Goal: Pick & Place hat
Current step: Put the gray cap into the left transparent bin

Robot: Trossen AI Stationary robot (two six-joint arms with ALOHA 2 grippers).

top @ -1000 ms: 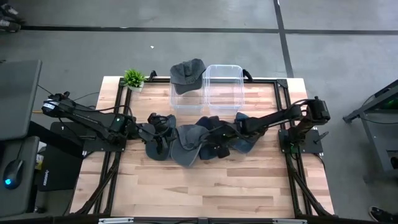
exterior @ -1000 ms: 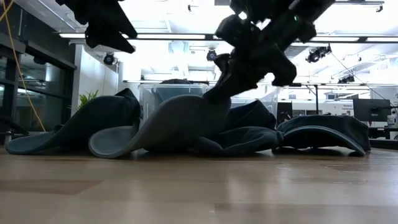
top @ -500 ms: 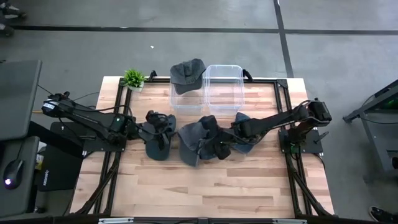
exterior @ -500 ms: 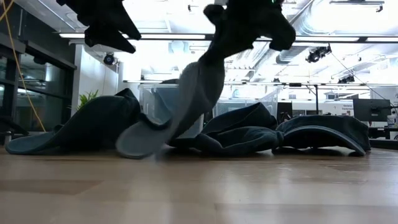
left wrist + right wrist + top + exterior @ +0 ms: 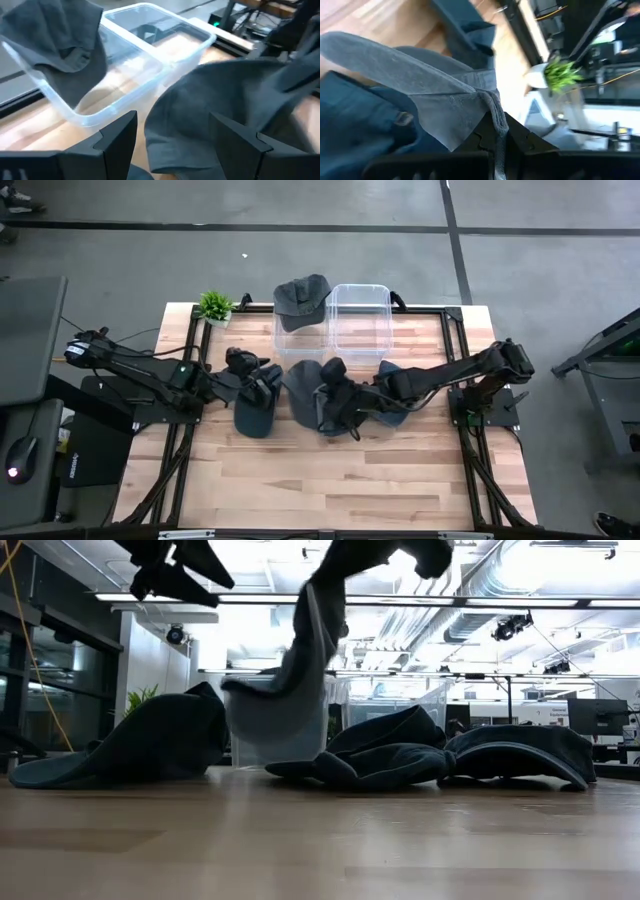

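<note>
My right tool (image 5: 322,393) pinches a grey hat (image 5: 285,690), lifted off the wooden table (image 5: 330,480) mid-pile; left tool (image 5: 262,380) spread, hovering. Bright ceiling lights behind.

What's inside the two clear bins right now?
The left bin has one grey hat draped over its far rim. The right bin looks empty. The left bin's floor under the hat is hidden.
</note>
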